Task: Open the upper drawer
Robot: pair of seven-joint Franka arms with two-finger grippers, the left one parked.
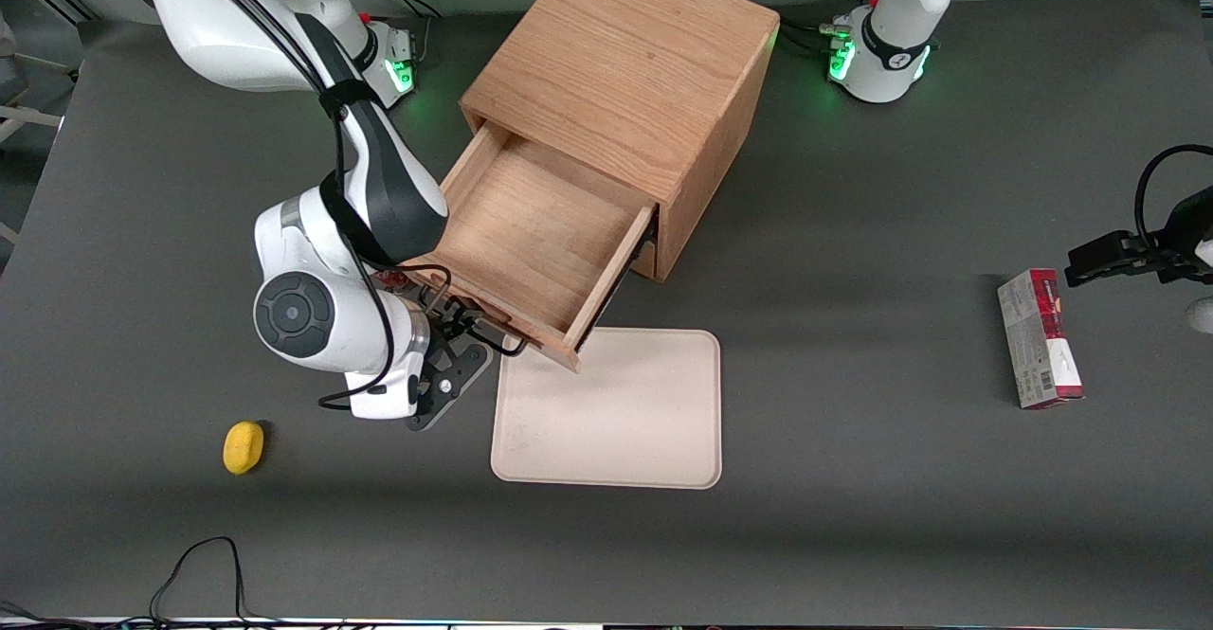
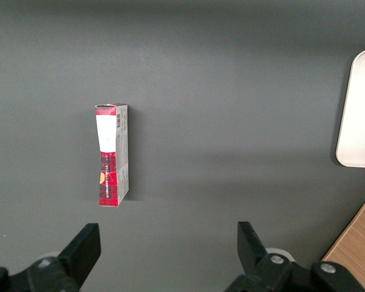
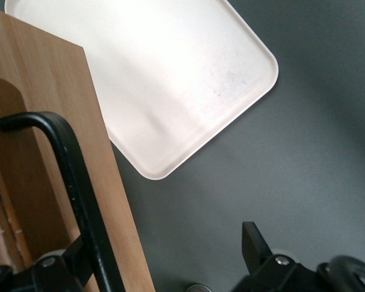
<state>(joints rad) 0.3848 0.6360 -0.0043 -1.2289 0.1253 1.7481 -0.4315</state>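
Upper drawer (image 1: 531, 232) pulled well out of the oak cabinet (image 1: 625, 71), gripper (image 3: 164, 267) at its front panel.

We see the drawer's inside bare in front view, its front corner overhanging the edge of the beige tray (image 1: 616, 422). Lower drawer is hidden under it. Gripper sits high at the drawer front, mostly covered by the wrist in front view. In wrist view fingers are spread wide; black handle (image 3: 73, 182) runs just beside one finger (image 3: 73, 255), other finger (image 3: 255, 243) well apart over bare mat, so nothing clamped afaict. Handle's far end is cut off, contact w/ finger unclear. Yellow object (image 1: 244, 447) lies nearer front cam than the gripper. Red carton (image 1: 1040, 338) toward parked arm's end.
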